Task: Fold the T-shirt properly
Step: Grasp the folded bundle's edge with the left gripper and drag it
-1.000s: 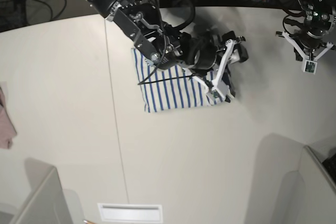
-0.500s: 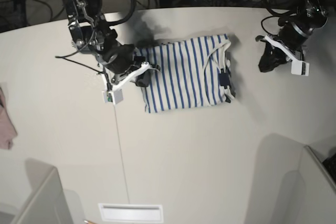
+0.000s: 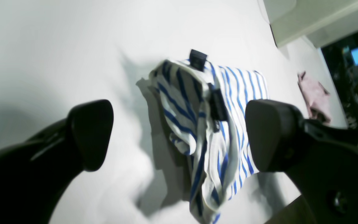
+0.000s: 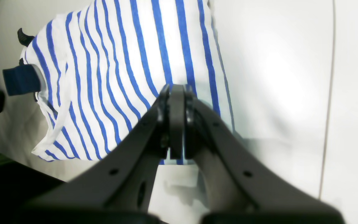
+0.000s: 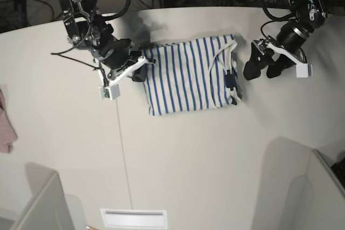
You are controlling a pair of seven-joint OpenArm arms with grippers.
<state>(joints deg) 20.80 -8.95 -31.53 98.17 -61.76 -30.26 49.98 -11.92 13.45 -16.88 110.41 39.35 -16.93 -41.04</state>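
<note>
White table [image 5: 194, 165], thin dark seam [image 5: 124, 157] running across it just beside the shirt [image 5: 186, 76], on the side toward the pink cloth [image 5: 6, 127]. Shirt lies directly on the table, folded into a compact striped bundle, its edge nearest the left arm bunched, with dark patches showing. Cloth sits crumpled on the table, well apart from the shirt, past the seam, partly cut off by the base view's edge.

Base view: striped T-shirt [image 5: 186, 76] folded into a compact bundle on tabletop [image 5: 188, 160]. Right end effector [image 5: 141, 72] at its left-hand edge in view; left end effector [image 5: 262, 64] open, beside the opposite edge, apart from it.
</note>
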